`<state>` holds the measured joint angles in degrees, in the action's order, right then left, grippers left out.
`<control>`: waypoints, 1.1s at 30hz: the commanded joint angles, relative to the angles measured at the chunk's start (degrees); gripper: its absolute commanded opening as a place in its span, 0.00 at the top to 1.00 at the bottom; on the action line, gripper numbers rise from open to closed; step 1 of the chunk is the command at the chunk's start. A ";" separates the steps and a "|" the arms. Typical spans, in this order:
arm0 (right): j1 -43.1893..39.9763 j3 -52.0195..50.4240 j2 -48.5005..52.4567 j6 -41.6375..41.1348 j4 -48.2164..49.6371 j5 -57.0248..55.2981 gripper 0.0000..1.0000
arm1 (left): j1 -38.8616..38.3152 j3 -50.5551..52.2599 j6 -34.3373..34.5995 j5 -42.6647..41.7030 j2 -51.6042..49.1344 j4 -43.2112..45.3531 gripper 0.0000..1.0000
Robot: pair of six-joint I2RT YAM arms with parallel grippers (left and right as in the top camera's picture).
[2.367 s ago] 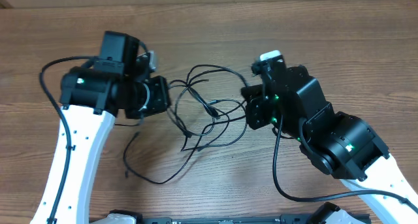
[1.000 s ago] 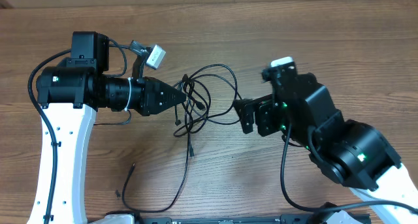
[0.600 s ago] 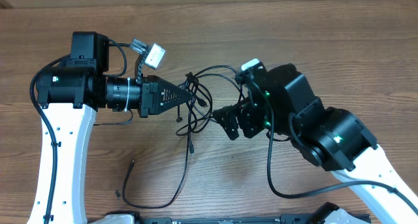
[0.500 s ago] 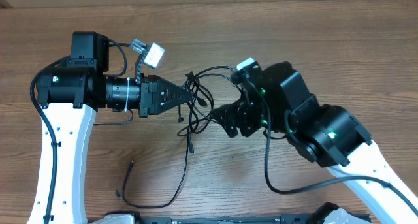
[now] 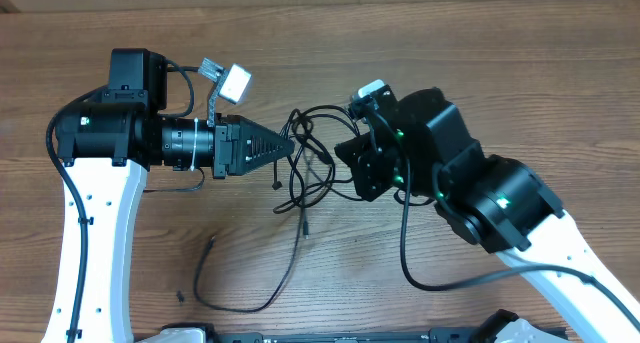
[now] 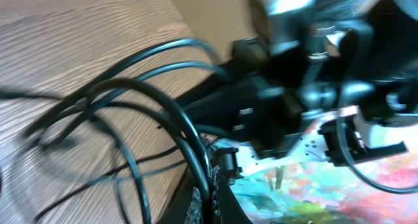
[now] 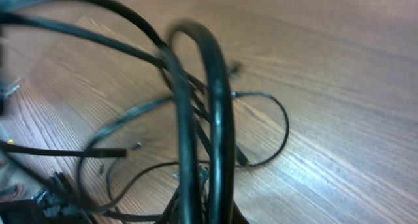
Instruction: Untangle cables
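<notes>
The cables (image 5: 318,111) are thin black cords bunched in a small tangle between my two grippers, with one long tail (image 5: 285,273) curving down towards the front of the table. My left gripper (image 5: 288,146) points right and is shut on a cable at the tangle's left side. In the left wrist view a cable (image 6: 189,129) runs down into the shut jaws (image 6: 206,201). My right gripper (image 5: 348,161) is at the tangle's right side. In the right wrist view two cable strands (image 7: 222,106) run between its fingers (image 7: 209,208), which are shut on them.
The wooden table (image 5: 500,63) stretches all round. A plug end of the tail (image 5: 210,243) lies at the front left. The right arm's own thick black cable (image 5: 410,263) loops below it. The right arm shows in the right part of the left wrist view (image 6: 313,87).
My right gripper has moved left towards the left gripper, squeezing the tangle tighter. The loose tail has shifted slightly. My left arm has moved up.
</notes>
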<state>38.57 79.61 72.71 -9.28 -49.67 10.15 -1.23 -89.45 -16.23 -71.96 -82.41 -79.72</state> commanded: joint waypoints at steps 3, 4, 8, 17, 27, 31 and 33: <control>-0.15 1.25 -6.54 -1.20 2.62 0.24 0.96 | -0.02 -0.70 3.23 5.38 -0.09 0.04 0.96; -0.15 1.25 -7.61 -1.18 3.17 0.24 0.96 | -0.02 -0.70 3.23 6.03 -0.09 0.04 0.96; -0.17 1.25 -10.40 -1.14 3.80 -0.48 0.94 | -0.02 -0.70 3.23 6.54 -0.09 0.07 0.96; -0.17 1.25 -10.78 -1.16 2.95 -1.70 0.79 | -0.02 -0.70 3.26 6.54 -0.09 -0.04 0.96; -0.17 1.25 -10.64 -0.85 2.82 -6.38 0.09 | -3.48 -0.70 -3.19 6.54 -0.09 -2.82 0.96; -0.17 1.25 -10.12 0.61 2.71 -10.80 0.06 | -6.54 -0.70 -5.51 6.56 -0.09 -2.75 0.96; -0.17 1.25 -9.38 2.36 2.40 -11.93 0.09 | -8.04 -0.70 -6.10 6.54 -0.09 -2.62 0.96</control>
<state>38.57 79.61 62.48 -9.39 -47.16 2.37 -7.57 -89.45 -18.57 -64.47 -82.41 -82.54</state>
